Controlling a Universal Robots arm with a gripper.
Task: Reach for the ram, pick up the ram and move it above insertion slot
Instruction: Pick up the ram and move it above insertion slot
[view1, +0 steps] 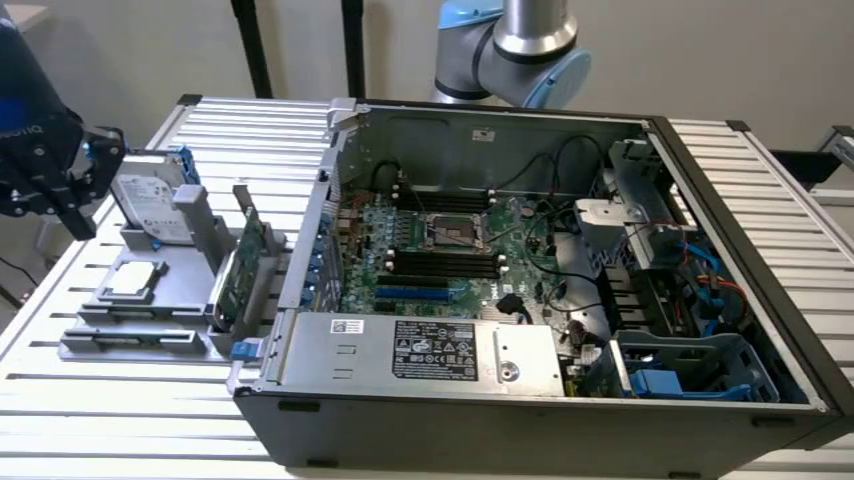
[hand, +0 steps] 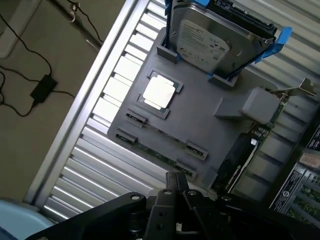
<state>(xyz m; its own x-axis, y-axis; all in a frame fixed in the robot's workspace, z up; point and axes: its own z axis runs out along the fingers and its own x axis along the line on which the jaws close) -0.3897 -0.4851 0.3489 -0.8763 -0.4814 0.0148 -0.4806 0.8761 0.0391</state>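
Observation:
The ram (hand: 156, 153) is a thin green stick lying on edge between small clips in the grey holder plate (hand: 200, 115), outside the computer case. My gripper (hand: 175, 184) hangs above the plate's edge close to the ram and carries nothing. In the exterior view the gripper (view1: 67, 200) is at the far left, over the holder plate (view1: 147, 320). The insertion slot (view1: 447, 262) is one of several parallel black sockets on the motherboard inside the open case (view1: 534, 410), well off to the exterior view's right of the gripper.
On the holder plate stand a silver hard drive with blue rails (hand: 210, 35), a square processor chip (hand: 159, 92) and a green expansion card with a bracket (view1: 240, 265). A shorter blue slot (view1: 414, 293) lies beside the black sockets. A power brick and cables (hand: 42, 87) lie on the floor.

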